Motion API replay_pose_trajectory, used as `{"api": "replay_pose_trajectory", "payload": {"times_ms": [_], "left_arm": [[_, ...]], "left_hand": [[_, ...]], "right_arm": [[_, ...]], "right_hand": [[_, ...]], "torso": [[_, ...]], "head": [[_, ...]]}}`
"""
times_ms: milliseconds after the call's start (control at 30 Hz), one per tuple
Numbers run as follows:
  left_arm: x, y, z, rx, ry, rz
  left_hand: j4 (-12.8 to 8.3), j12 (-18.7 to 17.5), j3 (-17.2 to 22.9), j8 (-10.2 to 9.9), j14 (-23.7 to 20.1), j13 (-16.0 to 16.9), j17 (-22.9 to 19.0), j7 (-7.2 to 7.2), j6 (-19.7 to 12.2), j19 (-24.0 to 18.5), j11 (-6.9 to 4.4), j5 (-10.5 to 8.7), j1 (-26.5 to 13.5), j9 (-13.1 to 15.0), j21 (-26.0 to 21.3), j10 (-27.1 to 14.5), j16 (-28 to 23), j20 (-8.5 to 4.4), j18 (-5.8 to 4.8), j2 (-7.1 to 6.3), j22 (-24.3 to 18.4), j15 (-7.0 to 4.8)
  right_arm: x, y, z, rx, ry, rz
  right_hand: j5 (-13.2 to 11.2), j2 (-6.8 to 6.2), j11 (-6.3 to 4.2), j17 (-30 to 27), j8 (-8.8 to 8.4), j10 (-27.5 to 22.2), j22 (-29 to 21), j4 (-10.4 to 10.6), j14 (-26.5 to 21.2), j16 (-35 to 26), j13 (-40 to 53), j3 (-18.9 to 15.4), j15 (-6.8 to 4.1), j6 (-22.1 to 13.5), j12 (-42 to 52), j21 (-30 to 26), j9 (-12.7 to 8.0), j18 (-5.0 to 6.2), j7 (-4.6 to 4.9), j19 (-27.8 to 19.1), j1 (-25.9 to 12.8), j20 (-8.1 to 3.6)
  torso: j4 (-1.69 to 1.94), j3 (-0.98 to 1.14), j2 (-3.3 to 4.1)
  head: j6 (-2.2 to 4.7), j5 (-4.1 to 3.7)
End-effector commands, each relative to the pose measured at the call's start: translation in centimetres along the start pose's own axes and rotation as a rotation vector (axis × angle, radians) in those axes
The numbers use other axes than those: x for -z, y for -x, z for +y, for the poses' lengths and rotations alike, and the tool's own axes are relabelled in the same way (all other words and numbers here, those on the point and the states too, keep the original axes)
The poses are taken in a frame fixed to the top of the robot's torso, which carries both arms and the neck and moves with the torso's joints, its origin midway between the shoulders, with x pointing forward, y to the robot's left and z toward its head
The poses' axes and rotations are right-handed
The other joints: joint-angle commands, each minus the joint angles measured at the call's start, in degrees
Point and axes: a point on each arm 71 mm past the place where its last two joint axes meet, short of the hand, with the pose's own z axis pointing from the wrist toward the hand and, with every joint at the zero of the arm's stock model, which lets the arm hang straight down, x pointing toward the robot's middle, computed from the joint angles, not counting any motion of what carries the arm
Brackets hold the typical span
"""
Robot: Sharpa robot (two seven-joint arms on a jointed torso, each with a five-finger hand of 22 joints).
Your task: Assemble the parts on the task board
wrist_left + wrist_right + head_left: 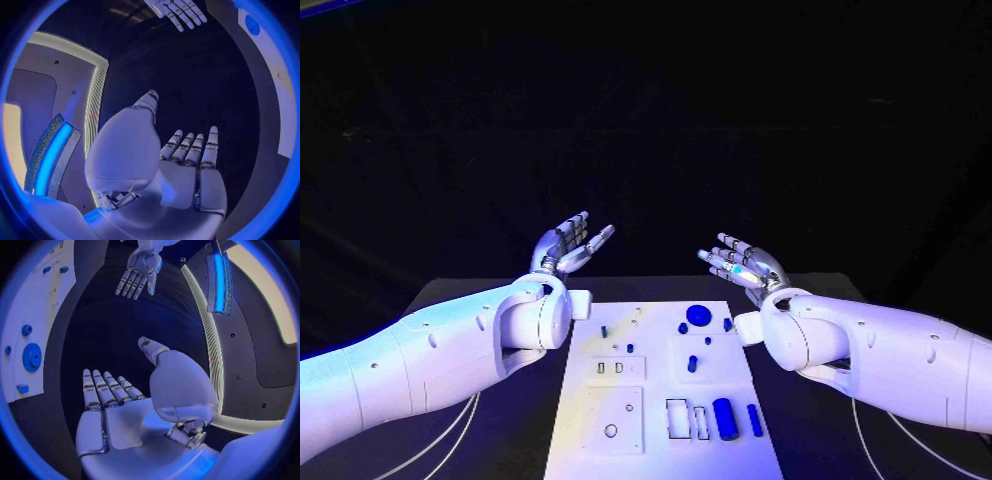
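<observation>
The white task board (620, 420) lies in the middle of the black table. Small blue parts sit on it: a round disc (698, 316) near its far edge, a long blue cylinder (724, 414) and a thin blue bar (754, 420) near its right front. My left hand (571, 243) is raised beyond the board's far left corner, fingers spread, holding nothing. My right hand (743, 263) hovers past the far right corner, palm inward, fingers apart and empty. The left wrist view shows my open left hand (187, 165); the right wrist view shows my open right hand (119, 405) with the board (34, 295) beside it.
The board carries several recesses and slots, including a rectangular outline (676, 418) and a round hole (610, 431). Black table (834, 440) surrounds the board on both sides. Thin cables (470, 430) run along the table under each arm.
</observation>
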Motion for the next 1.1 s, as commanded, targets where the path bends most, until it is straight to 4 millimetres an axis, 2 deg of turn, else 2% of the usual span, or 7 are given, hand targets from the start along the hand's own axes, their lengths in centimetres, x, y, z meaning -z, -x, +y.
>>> {"api": "replay_pose_trajectory", "payload": {"times_ms": [33,200,233,300,367,800,1100], "left_arm": [[-0.1,-0.6,-0.2,0.027,-0.019,0.069],[-0.1,-0.6,-0.2,0.027,-0.019,0.069],[-0.1,-0.6,-0.2,0.027,-0.019,0.069],[0.9,1.0,-0.9,0.028,-0.03,0.092],[1.2,1.2,-1.2,0.019,-0.038,0.102],[2.6,1.8,-2.9,-0.002,-0.06,0.163],[4.3,1.3,-4.2,0.022,-0.063,0.231]], "left_hand": [[0.7,0.3,0.1,0.5,1.2,0.2,0.2,5.97,1.1,1.0,0.33,0.43,2.5,0.2,0.4,1.0,0.4,0.43,1.29,-0.21,0.1,0.38],[0.5,1.4,0.6,1.8,8.1,0.8,1.3,7.29,6.2,3.6,1.88,0.12,3.7,1.0,1.3,7.7,2.0,0.73,2.6,1.39,0.6,1.31],[0.3,2.5,1.0,2.8,14.1,1.3,2.3,7.57,9.4,8.0,2.43,0.0,4.2,1.6,2.5,12.8,3.8,0.79,3.03,1.9,1.3,1.43],[0.1,4.4,1.7,5.1,23.7,2.0,3.8,7.39,17.1,16.3,2.49,-0.09,5.0,3.0,5.1,24.4,6.3,0.66,3.95,2.45,2.5,0.72],[-0.4,6.9,2.6,8.8,32.9,2.5,5.7,6.63,27.9,21.2,0.64,-0.15,5.8,5.0,7.9,35.0,9.8,0.49,6.08,2.56,3.5,-1.34],[-1.0,5.3,7.4,10.5,41.4,2.1,9.9,4.61,33.1,28.8,-1.76,-0.16,7.7,5.5,13.2,43.5,12.7,-1.58,7.02,0.44,5.3,-4.22],[-1.1,4.1,8.9,10.2,43.6,2.1,11.9,4.68,33.5,30.6,-1.96,-0.25,7.3,5.6,15.5,45.0,13.5,-2.57,6.96,-0.97,6.4,-4.84]], "right_arm": [[-0.3,-1.0,-0.1,0.004,-0.035,0.183],[-0.5,-1.0,-0.1,0.016,-0.046,0.215],[-0.6,-1.0,-0.1,0.016,-0.046,0.216],[-0.7,2.0,1.8,0.433,0.163,0.164],[-0.8,2.3,2.3,0.5,0.192,0.168],[-0.8,2.8,4.0,0.824,0.218,0.253],[-0.6,2.2,4.2,1.176,0.225,0.304]], "right_hand": [[-1.1,-0.42,-0.3,1.3,2.03,9.4,1.0,-2.7,9.4,2.2,0.8,2.0,-0.63,7.6,1.5,1.9,1.3,1.71,9.44,6.0,5.9,0.26],[-0.8,-1.73,-2.61,4.0,7.27,32.4,3.0,-6.6,29.7,6.9,2.0,3.6,-3.53,25.9,4.9,6.7,4.4,4.65,7.94,22.8,10.0,0.09],[-0.7,-1.91,-3.01,4.2,7.92,33.8,3.2,-6.9,31.0,7.3,2.0,3.9,-3.96,28.2,5.0,7.4,4.7,5.11,7.64,25.0,10.2,0.05],[-0.7,-2.43,-3.67,4.2,9.06,36.4,3.0,-7.6,33.3,7.5,1.8,4.7,-4.71,33.1,4.6,7.8,5.4,5.8,7.02,27.2,10.5,0.03],[-0.7,-3.12,-4.38,4.3,9.61,39.6,2.8,-8.1,36.2,7.9,1.7,6.0,-5.5,36.5,3.9,8.2,5.7,6.12,6.51,29.8,10.3,-0.4],[-1.1,-5.2,-6.93,5.8,10.6,47.5,4.3,-8.9,46.4,10.3,1.9,7.6,-9.01,42.2,2.0,13.2,6.4,6.07,4.29,40.1,10.0,-4.34],[1.6,-7.53,-10.85,20.5,11.59,55.1,16.2,-8.7,66.0,27.1,2.8,3.7,-15.41,46.9,1.8,33.1,8.4,5.85,1.34,52.8,9.1,-11.23]], "torso": [[-0.01,-0.01,0.0],[-0.01,-0.01,0.0],[-0.01,-0.01,0.0],[0.73,-0.26,1.72],[0.99,-0.28,2.18],[2.18,-0.42,4.59],[3.33,-0.76,6.75]], "head": [[0.01,0.0],[0.01,0.0],[0.01,0.0],[-1.15,-0.79],[-1.02,-1.0],[-0.94,-2.25],[-1.17,-3.69]]}}
